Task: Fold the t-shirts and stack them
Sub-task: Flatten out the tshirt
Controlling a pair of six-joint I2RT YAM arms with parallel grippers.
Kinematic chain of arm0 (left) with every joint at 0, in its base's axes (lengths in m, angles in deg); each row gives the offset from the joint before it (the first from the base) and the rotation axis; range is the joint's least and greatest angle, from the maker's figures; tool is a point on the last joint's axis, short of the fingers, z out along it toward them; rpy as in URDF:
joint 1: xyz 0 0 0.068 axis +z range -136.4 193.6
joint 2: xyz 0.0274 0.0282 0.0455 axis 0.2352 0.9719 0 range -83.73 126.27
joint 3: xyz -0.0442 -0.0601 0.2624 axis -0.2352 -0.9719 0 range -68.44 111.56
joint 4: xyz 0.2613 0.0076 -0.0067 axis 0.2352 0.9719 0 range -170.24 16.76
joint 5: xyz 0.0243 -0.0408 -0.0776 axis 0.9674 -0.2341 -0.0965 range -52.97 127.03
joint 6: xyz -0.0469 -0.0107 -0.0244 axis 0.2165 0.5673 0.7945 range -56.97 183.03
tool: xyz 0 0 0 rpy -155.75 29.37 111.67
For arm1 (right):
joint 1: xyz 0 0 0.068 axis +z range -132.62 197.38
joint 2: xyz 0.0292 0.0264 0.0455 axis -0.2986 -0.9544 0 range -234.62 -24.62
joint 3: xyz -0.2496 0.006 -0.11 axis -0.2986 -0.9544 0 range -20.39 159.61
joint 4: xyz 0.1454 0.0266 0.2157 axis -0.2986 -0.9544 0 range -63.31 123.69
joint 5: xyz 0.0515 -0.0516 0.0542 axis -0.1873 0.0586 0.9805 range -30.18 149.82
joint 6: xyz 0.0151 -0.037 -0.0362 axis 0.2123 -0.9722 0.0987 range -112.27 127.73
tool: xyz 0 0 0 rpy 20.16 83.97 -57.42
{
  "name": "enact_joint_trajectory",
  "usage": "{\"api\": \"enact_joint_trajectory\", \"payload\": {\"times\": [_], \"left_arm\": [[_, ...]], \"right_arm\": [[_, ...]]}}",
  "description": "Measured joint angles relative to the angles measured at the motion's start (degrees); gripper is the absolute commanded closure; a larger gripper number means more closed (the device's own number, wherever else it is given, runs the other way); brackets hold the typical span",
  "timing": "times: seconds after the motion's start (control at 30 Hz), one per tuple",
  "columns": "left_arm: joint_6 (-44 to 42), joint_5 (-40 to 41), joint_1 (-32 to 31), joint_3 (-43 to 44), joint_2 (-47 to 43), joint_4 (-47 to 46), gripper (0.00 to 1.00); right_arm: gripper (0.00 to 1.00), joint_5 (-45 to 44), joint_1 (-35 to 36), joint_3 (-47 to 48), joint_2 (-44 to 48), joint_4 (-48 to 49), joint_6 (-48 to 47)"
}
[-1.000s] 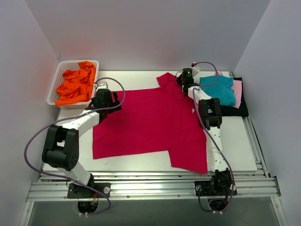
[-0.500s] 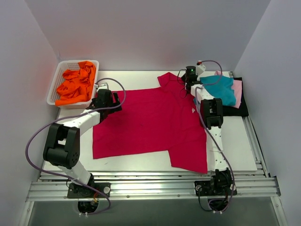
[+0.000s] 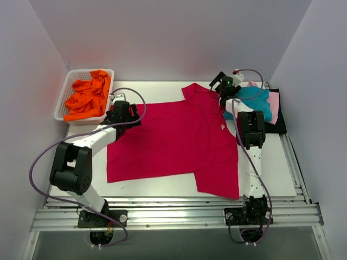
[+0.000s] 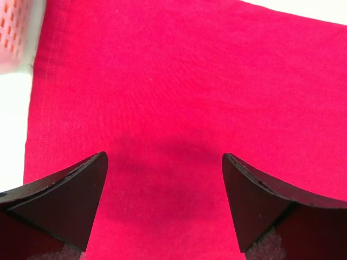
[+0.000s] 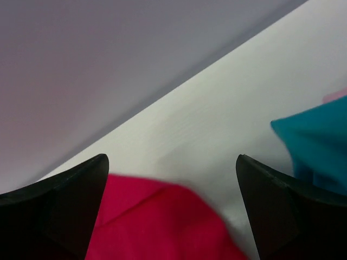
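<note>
The large crimson-red t-shirt (image 3: 173, 141) lies spread flat across the middle of the table. My left gripper (image 3: 128, 115) hovers open over its far left corner; in the left wrist view the red cloth (image 4: 173, 108) fills the gap between the spread fingers of the gripper (image 4: 165, 162). At the red shirt's far sleeve my right gripper (image 3: 218, 85) is open, and the sleeve tip (image 5: 162, 222) lies loose below the gripper (image 5: 172, 162). A teal t-shirt (image 3: 255, 103) lies on a pink one (image 3: 274, 105) and a black one (image 3: 271, 128) at the back right. An orange t-shirt (image 3: 87, 97) fills the basket.
The white lattice basket (image 3: 63, 103) stands at the back left corner, close to my left gripper, and its edge (image 4: 16, 27) shows in the left wrist view. The grey back wall (image 5: 108, 65) rises just beyond the right gripper. Aluminium rails (image 3: 173, 214) run along the near edge.
The right gripper has opened, let go of the red sleeve, and moved slightly back and to the right. The left arm has stayed where it was.
</note>
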Motion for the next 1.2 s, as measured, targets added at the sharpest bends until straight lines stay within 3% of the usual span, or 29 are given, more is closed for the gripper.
{"api": "enact_joint_trajectory", "payload": {"times": [0.17,0.4,0.53,0.7,0.77,0.87,0.93,1.0,1.07,1.13,1.2], "left_arm": [[0.37,2.32,-0.72,0.46,-4.66,3.32,0.05],[4.35,5.99,-3.52,-0.87,-18.49,8.04,0.05],[8.11,7.28,-8.87,-6.88,-26.67,10.62,0.05],[14.47,10.21,-18.69,-15.8,-33.77,17.7,0.06],[16.52,13.55,-25.24,-17.07,-36.3,21.38,0.06],[17.33,21.77,-38.25,-17.2,-41.03,22.8,0.06],[16.94,26.21,-44.54,-17.75,-43.45,19.82,0.06],[15.98,26.58,-43.67,-20.24,-44.37,12.33,0.06],[15.17,21.59,-38.16,-23.34,-43.63,5.66,0.03],[15.02,20.02,-35.21,-24.06,-40.76,5.03,0.04],[16.15,22.18,-38.86,-23.43,-38.93,8.26,0.04]], "right_arm": [[0.0,-6.08,5.68,-14.43,14.1,2.49,-6.73],[0.0,-18.88,19.41,-24.48,41.77,0.22,-16.09],[0.0,-23.39,23.78,-37.81,61.86,-6.54,-12.09],[0.0,-32.63,21.46,-55.19,79.82,-26.64,1.09],[0.03,-33.94,24.41,-60.61,84.83,-32.96,3.93],[0.14,-35.1,33.68,-63.54,91.1,-41.31,7.78],[0.1,-36.46,38.1,-63.54,94.27,-43.01,9.84],[0.0,-36.02,38.73,-64.54,96.7,-41.35,10.34],[0.0,-30.93,35.39,-66.58,97.96,-38.75,9.05],[0.0,-24.24,28.98,-66.99,96.1,-38.56,8.22],[0.0,-23.12,24.57,-65.2,90.49,-43.23,10.86]]}}
